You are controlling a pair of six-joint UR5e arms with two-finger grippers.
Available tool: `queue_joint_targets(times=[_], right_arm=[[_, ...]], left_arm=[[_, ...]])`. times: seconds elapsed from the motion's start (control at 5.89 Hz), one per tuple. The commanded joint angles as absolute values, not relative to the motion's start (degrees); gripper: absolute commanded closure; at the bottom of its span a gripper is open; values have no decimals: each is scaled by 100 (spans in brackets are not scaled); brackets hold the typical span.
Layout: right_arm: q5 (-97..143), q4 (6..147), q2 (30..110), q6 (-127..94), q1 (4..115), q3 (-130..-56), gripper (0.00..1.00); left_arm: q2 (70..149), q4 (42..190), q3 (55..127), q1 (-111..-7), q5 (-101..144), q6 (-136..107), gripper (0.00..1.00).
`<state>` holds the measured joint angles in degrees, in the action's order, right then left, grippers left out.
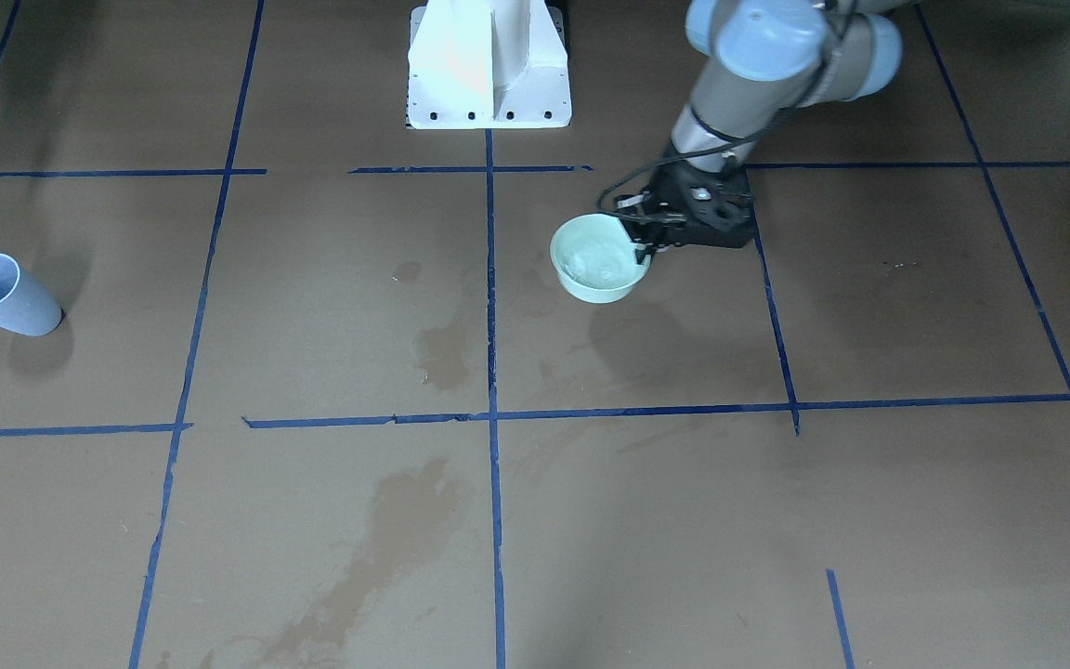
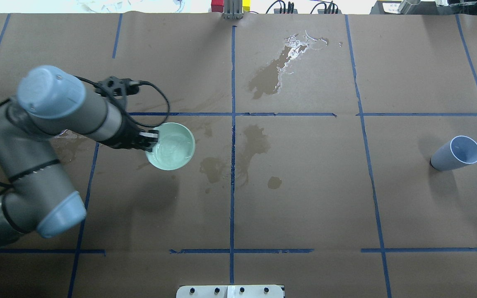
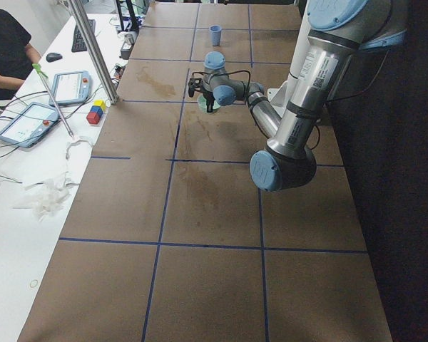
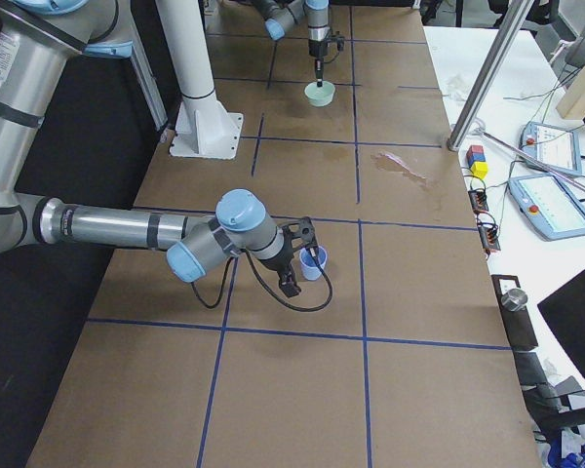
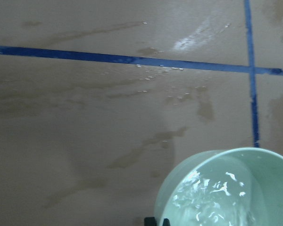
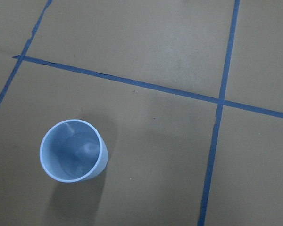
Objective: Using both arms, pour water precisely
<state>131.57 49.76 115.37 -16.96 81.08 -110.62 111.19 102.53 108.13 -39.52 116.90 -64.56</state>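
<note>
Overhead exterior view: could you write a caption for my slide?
Left gripper, jaws on the rim of the green bowl; blue cup standing apart.

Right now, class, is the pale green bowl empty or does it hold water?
It holds water: rippling white glints cover the inside of the bowl in the left wrist view.

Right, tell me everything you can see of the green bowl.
The pale green bowl is round, smooth, plastic-looking, upright and level. Shallow clear water ripples and glints inside. It is over the brown paper table cover, just to the robot's left of the centre tape line, among damp stains. The left gripper pinches its rim from above; nothing else touches it.
</note>
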Motion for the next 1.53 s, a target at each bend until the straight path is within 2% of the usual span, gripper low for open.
queue_joint_targets(times=[0.0, 0.34, 0.51, 1.02, 1.36], right_arm=[[13157, 4983, 11549, -1696, 8121, -11092, 0], [13166, 5062, 11557, -1705, 8112, -11179, 0], [13175, 5558, 11523, -1705, 8112, -11441, 0], [13244, 6141, 11470, -1696, 7929, -11646, 0], [13438, 6652, 11320, -1600, 7779, -11611, 0]], left_arm=[[10375, 10266, 10863, -4515, 12188, -5254, 100], [9838, 10257, 10758, -5253, 12873, -4110, 100], [9504, 10300, 10584, -5578, 12998, -3400, 100], [9176, 11501, 9084, -6354, 13843, -2286, 100], [9009, 12048, 8650, -6337, 13843, -2285, 99]])
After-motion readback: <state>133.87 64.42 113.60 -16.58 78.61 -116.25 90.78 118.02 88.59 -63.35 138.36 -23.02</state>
